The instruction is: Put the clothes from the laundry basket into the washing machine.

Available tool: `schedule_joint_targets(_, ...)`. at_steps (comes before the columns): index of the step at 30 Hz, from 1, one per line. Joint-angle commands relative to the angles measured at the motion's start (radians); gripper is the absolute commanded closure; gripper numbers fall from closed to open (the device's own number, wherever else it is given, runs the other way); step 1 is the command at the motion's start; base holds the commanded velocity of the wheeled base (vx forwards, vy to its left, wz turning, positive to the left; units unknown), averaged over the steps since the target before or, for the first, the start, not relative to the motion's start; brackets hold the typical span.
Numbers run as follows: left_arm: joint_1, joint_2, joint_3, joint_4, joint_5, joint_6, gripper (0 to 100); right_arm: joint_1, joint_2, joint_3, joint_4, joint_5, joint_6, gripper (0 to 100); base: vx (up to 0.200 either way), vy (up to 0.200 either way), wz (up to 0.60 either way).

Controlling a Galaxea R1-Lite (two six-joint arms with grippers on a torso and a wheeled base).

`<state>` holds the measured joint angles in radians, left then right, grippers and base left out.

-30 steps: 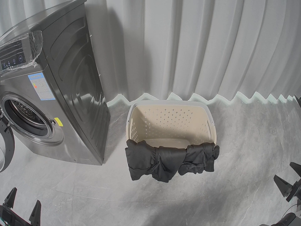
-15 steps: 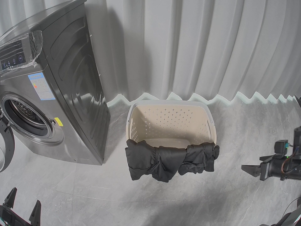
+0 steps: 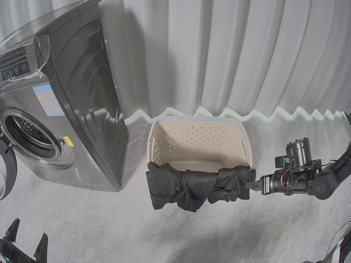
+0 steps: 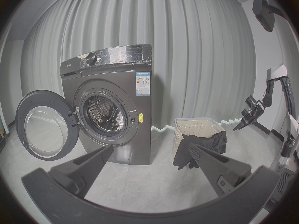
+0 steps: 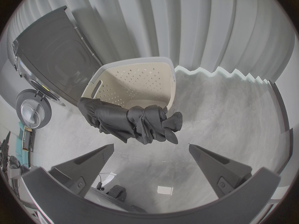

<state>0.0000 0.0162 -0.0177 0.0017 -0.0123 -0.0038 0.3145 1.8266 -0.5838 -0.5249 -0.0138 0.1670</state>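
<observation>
Dark grey crumpled clothes (image 3: 197, 189) drape the near rim of the cream perforated plastic laundry basket (image 3: 199, 123), beyond the left gripper (image 3: 30, 228), which sits low and nearest with fingers spread wide. Right gripper (image 3: 251, 185) is just beside their right end, fingers also wide apart. Farther left stands the grey metal washing machine (image 3: 84, 92), round door (image 4: 46, 125) open, with a white pleated curtain (image 3: 219, 48) behind.

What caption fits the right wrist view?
Open right gripper facing dark clothes draped over the rim of the laundry basket.
</observation>
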Motion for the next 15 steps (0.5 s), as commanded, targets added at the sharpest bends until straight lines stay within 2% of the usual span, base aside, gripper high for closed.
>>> schedule_joint_targets(1,0.000,-0.015,0.018,0.000,0.000,-0.004,0,0.008,0.158,-0.073,-0.012,-0.005,0.009,0,0.000,0.000,0.00)
schedule_joint_targets(8,0.000,-0.015,0.018,0.000,0.000,-0.004,0,0.011,0.218,-0.128,-0.014,-0.005,0.054,0,0.000,0.000,0.00)
schedule_joint_targets(15,0.000,-0.015,0.018,-0.002,0.000,-0.007,0,0.014,0.261,-0.162,-0.014,-0.008,0.066,0,0.000,0.000,0.00)
